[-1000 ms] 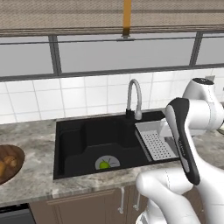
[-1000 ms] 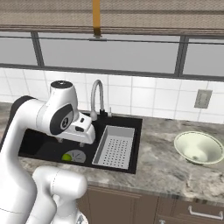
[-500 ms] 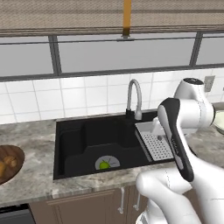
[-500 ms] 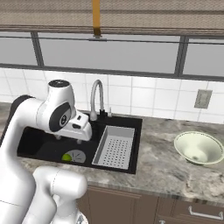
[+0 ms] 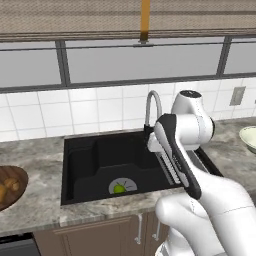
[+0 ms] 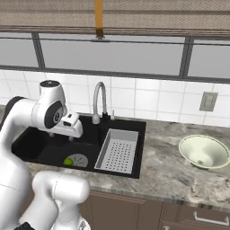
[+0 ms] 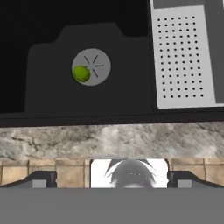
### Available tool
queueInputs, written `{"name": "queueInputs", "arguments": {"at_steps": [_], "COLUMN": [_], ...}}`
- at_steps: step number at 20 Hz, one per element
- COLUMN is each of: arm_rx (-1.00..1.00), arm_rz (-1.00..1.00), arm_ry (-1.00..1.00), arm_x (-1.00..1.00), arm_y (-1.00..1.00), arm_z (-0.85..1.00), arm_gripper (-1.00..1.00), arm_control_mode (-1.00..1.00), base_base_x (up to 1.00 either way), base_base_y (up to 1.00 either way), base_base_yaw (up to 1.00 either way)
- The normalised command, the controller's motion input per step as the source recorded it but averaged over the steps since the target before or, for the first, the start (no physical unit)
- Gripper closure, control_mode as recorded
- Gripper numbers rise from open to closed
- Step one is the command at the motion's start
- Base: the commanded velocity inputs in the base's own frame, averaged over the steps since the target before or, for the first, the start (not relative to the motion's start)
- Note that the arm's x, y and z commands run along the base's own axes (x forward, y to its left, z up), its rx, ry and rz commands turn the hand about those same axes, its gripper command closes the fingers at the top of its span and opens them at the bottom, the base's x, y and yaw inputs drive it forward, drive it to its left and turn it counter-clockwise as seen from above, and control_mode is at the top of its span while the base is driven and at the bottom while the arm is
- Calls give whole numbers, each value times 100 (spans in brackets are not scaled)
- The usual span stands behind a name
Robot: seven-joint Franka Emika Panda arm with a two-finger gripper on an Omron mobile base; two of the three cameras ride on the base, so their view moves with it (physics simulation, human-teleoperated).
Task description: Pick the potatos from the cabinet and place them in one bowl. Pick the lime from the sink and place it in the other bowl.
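The lime (image 7: 81, 73) is a small round fruit, bright yellow-green and smooth, with a darker shaded side; it lies on the floor of the black sink (image 5: 95, 165), resting on the edge of the round grey drain (image 7: 91, 66), and in the left base view (image 5: 119, 188) it shows at the middle of that disc; nothing touches it. A grey perforated strainer basket (image 6: 117, 150) sits in the right part of the basin, well apart from the fruit, with the curved steel tap (image 6: 99, 101) behind. The gripper (image 7: 112, 180) hangs above the front rim of the sink over the speckled stone counter (image 7: 109, 140), its fingers spread wide and empty. A wooden bowl (image 5: 14, 176) with golden-brown potatoes (image 5: 7, 187) in it stands on the counter at far left; a pale green bowl (image 6: 204, 152) stands to the right of the sink.
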Motion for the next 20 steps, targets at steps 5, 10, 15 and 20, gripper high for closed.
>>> {"name": "queueInputs", "arguments": {"at_steps": [5, 10, 15, 20], "arm_rx": [0, 0, 0, 0], "arm_rz": [0, 2, 4, 4], "arm_ry": [0, 0, 0, 0], "arm_x": [53, 44, 49, 57], "arm_y": [62, 36, 34, 40], "arm_z": [-22, -29, -34, -33], "arm_gripper": [-100, -100, -100, -100], "arm_control_mode": [-100, -100, -100, -100], "base_base_x": [0, 0, 0, 0], "base_base_y": [0, 0, 0, 0], "base_base_yaw": [0, 0, 0, 0]}}
